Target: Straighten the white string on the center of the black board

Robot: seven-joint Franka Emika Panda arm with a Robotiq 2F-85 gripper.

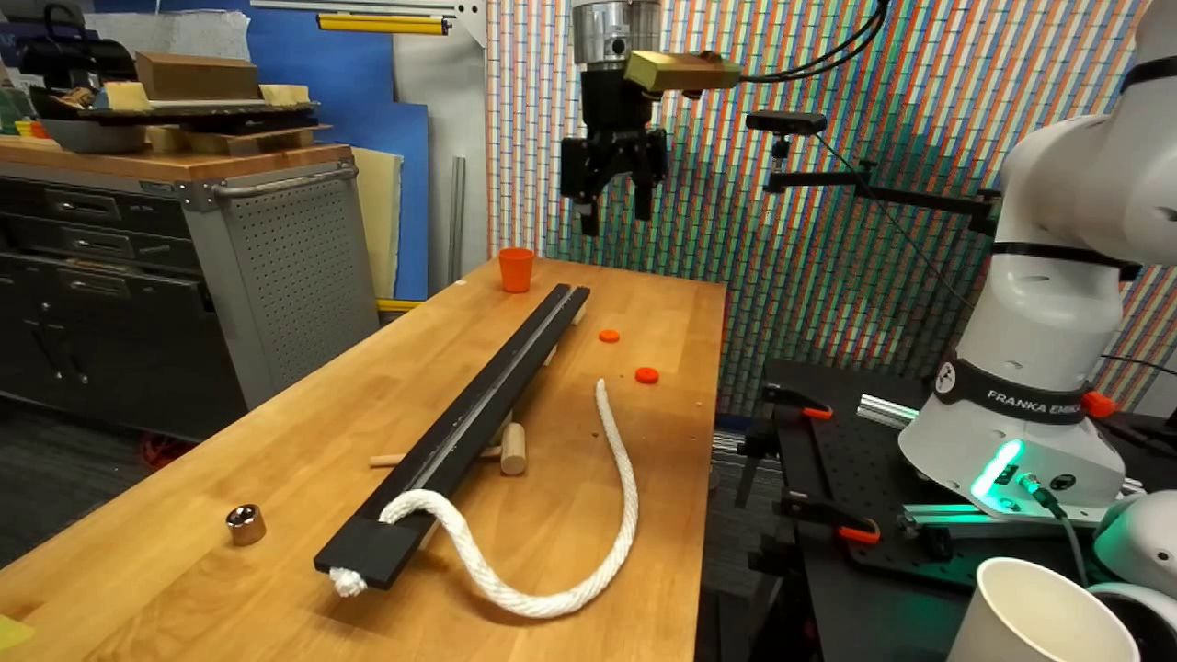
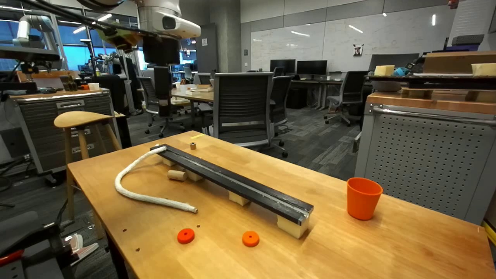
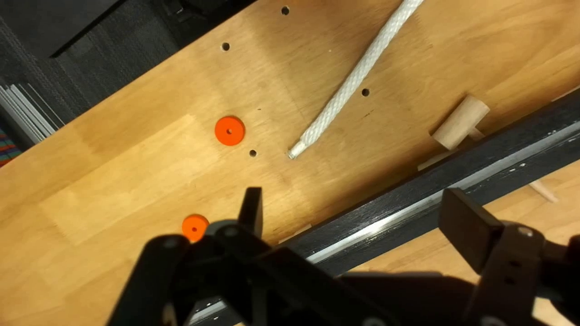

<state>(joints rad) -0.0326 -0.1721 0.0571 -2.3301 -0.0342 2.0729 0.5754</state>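
Observation:
The black board (image 1: 460, 414) is a long narrow plank with a light groove along its middle, raised on blocks above the wooden table. It shows also in an exterior view (image 2: 232, 185) and the wrist view (image 3: 398, 201). The white string (image 1: 542, 605) is caught at one end of the board, with a frayed stub sticking out there. The rest curves over the tabletop beside the board in both exterior views (image 2: 155, 200). Its free end lies on the table in the wrist view (image 3: 358, 74). My gripper (image 1: 616, 216) is open and empty, high above the board; the board passes below its fingers (image 3: 352, 199).
Two orange discs (image 2: 186, 235) (image 2: 250, 238) lie on the table near the string's free end. An orange cup (image 2: 363, 198) stands beyond the board's other end. A wooden mallet (image 1: 513, 449) lies under the board. A metal socket (image 1: 245, 524) stands on the far side of the board from the string.

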